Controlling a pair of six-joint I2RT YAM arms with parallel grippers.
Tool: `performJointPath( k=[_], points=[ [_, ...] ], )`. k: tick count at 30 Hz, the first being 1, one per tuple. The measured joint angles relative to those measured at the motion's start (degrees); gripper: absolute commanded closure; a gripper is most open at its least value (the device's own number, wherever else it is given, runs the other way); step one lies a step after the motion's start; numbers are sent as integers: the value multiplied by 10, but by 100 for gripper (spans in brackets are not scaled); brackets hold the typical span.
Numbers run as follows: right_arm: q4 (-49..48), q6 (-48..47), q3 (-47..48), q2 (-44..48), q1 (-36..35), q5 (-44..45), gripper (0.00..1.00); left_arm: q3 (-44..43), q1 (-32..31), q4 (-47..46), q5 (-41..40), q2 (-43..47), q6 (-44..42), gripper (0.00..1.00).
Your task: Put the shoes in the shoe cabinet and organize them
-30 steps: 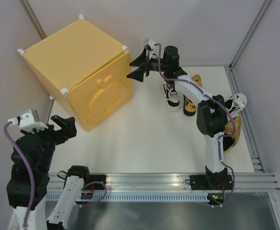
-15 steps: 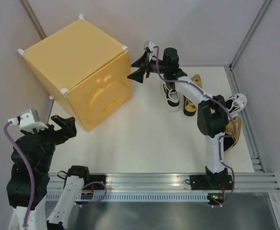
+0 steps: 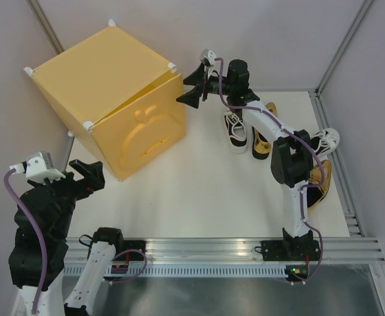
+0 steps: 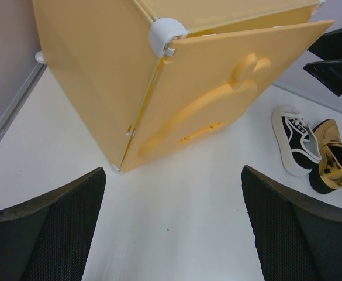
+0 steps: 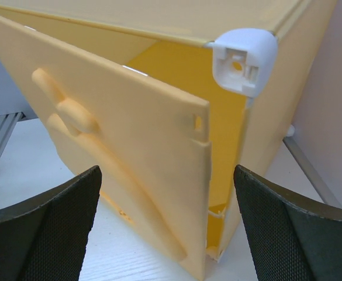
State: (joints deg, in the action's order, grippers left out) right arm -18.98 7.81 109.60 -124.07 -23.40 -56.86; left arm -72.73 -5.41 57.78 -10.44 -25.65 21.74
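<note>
Little is done yet: the shoe cabinet (image 3: 100, 72) sits far left with its door (image 3: 149, 131) just ajar, all four shoes (image 3: 235, 131) lie outside on the desk (image 3: 199, 191) at right, and the right gripper (image 3: 185, 89) at the door's free edge and the left gripper (image 3: 92, 176) both gape empty.

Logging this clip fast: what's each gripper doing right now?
Left gripper: open, holding nothing.
Right gripper: open, holding nothing, facing the ajar shoe cabinet door.

No readable text, label, brand, number or sign shows in any view.
</note>
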Motion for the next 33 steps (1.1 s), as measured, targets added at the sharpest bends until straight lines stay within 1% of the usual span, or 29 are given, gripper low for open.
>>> performJointPath(
  k=[5, 11, 14, 19, 25, 28, 29, 31, 33],
  points=[
    [-15, 24, 33, -25, -1, -41, 2, 0, 0, 0, 0, 0, 0, 0],
    [-57, 77, 20, -33, -1, -87, 2, 0, 0, 0, 0, 0, 0, 0],
    [-90, 97, -21, -17, 0, -99, 2, 0, 0, 0, 0, 0, 0, 0],
    [-106, 116, -105, 34, 0, -118, 4, 0, 0, 0, 0, 0, 0, 0],
    [-110, 121, -208, 134, -4, -129, 4, -2, 0, 0, -1, 2, 0, 0],
    [-85, 100, -246, 188, -7, -129, 4, -7, 0, 1, -3, 3, 0, 0],
    [-63, 83, -255, 207, -9, -127, 3, -9, 0, 1, -5, 3, 0, 0],
    [1, 28, -267, 242, -15, -120, 3, -12, 0, 1, -7, 4, 0, 0],
    [99, -39, -269, 280, -25, -105, 3, -14, 0, 2, -10, 4, 0, 0]
  ],
)
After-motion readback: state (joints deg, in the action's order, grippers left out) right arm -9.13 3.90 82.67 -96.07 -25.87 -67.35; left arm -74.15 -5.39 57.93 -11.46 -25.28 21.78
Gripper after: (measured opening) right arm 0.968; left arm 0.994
